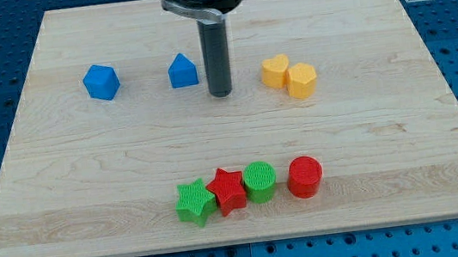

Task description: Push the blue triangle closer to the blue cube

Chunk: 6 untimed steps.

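Observation:
The blue triangle (182, 71) lies in the upper middle of the wooden board (88, 179). The blue cube (102, 81) lies to its left, about a block's width and a half away. My tip (221, 92) rests on the board just to the right of the blue triangle, slightly lower in the view, with a small gap between them. The rod rises from there to the view's top.
A yellow heart (274, 70) and a yellow hexagon-like block (301, 79) touch each other right of my tip. Near the view's bottom sits a row: green star (194, 202), red star (227, 189), green cylinder (260, 181), red cylinder (304, 176).

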Motion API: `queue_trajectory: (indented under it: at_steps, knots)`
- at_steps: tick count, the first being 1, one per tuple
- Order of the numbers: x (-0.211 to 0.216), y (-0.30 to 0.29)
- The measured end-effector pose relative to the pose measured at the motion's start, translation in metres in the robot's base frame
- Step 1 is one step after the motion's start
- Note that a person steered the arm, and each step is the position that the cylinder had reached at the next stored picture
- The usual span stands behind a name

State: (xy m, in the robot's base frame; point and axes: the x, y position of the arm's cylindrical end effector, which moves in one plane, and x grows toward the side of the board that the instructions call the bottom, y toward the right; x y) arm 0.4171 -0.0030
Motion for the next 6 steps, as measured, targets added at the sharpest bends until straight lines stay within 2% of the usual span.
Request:
queue_trajectory:
  at_steps: [3,6]
  knots:
    - [-0.024,0.005]
    - [-0.026,-0.09]
